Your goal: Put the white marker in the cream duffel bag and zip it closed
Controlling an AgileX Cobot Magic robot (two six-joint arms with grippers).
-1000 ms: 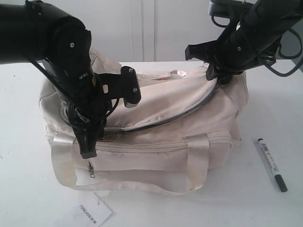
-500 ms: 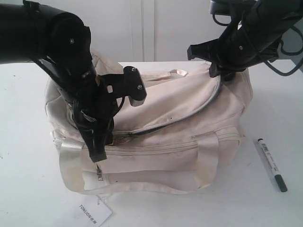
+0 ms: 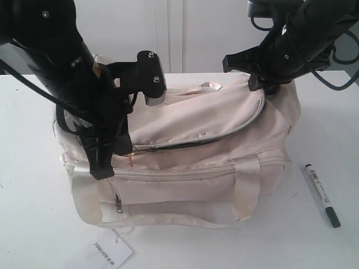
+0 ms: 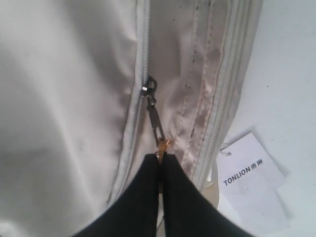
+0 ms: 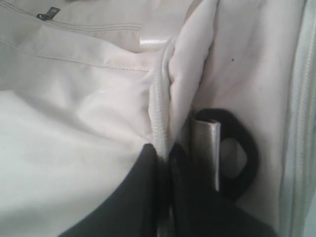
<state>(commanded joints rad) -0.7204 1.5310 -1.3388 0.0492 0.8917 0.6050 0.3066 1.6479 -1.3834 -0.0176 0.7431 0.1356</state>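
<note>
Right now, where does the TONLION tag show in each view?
Exterior: TONLION tag lies on the table in front of the cream duffel bag, lower left.
Left wrist: tag on the table beside the bag, past the left pincer gripping the zipper pull.
Right wrist: not in it.
Shared landmark: the bag's cream fabric.

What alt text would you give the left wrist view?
The left gripper is shut on the zipper pull of the bag, pinching its gold end just below the slider. A white TONLION tag lies on the table beside the bag.
</note>
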